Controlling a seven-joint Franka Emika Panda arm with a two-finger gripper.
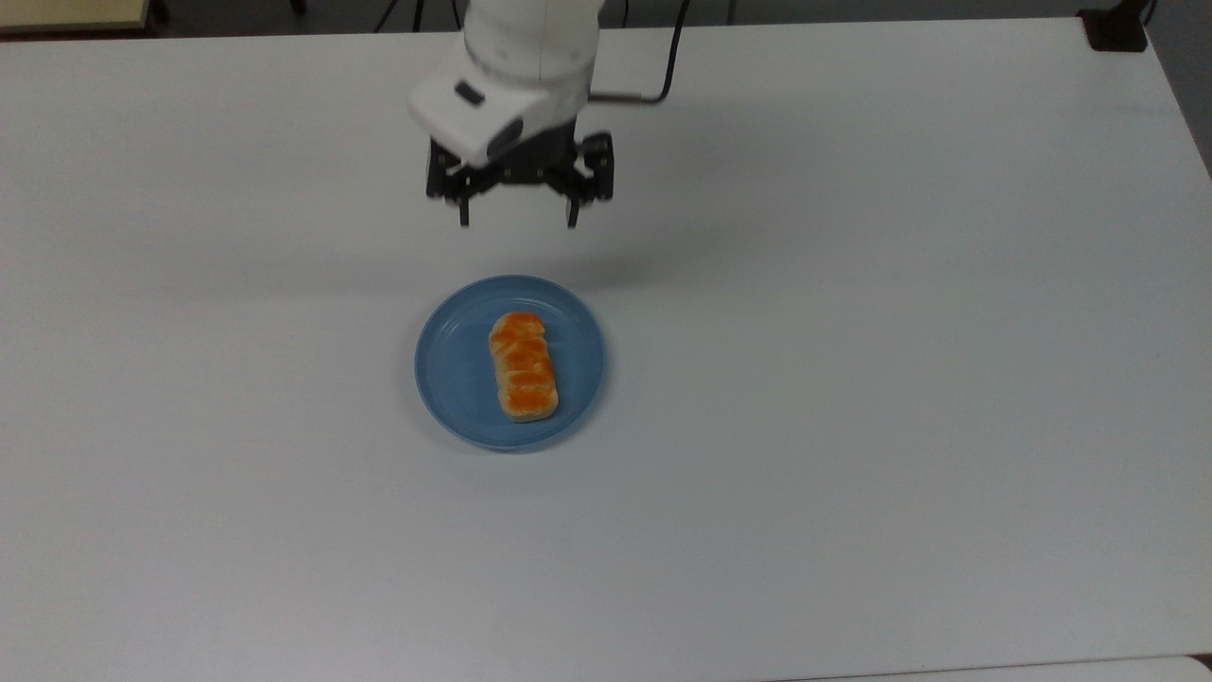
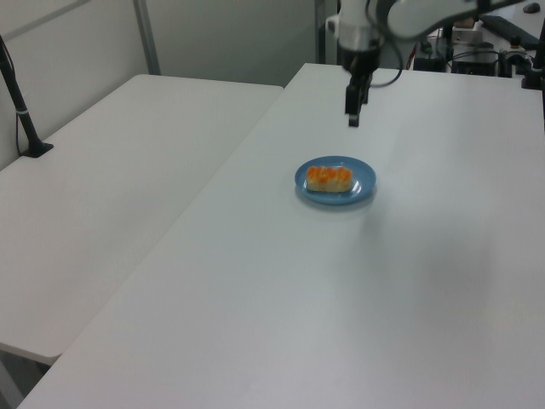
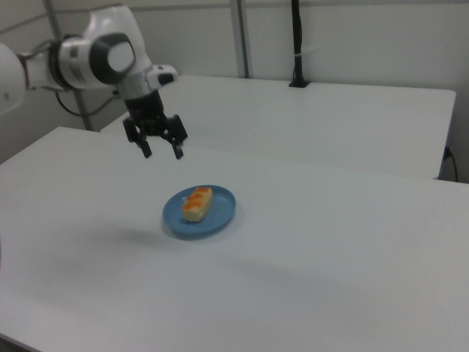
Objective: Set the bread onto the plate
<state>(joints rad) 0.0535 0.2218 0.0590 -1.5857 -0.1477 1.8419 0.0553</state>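
The bread (image 1: 523, 367) lies flat on the plate (image 1: 454, 374), glossy orange-brown top up, its long side running from the plate's far rim toward its near rim in the top view. It sits well inside the raised rim, slightly toward the top view's right of centre, and nothing overhangs. The plate rests on the white surface (image 1: 852, 379) with bare space all round it.

The gripper (image 1: 517, 223) hangs in the air beyond the plate's far side, well apart from the bread and high above the surface. Its jaws are spread wide with nothing between them; in the right view the 2 fingers (image 3: 178, 152) stand clearly parted over empty surface, up and to the right view's left of the plate.

To my eye the placing is done: the loaf is down, released and settled.

Little can go wrong from here, but not nothing. If the arm swings low back over the plate, an open finger could clip the loaf's top or catch the rim and drag the plate across the smooth surface. The loaf looks light and the plate shallow, so a knock could tip the bread over the rim. A pull-away that keeps its height avoids both.
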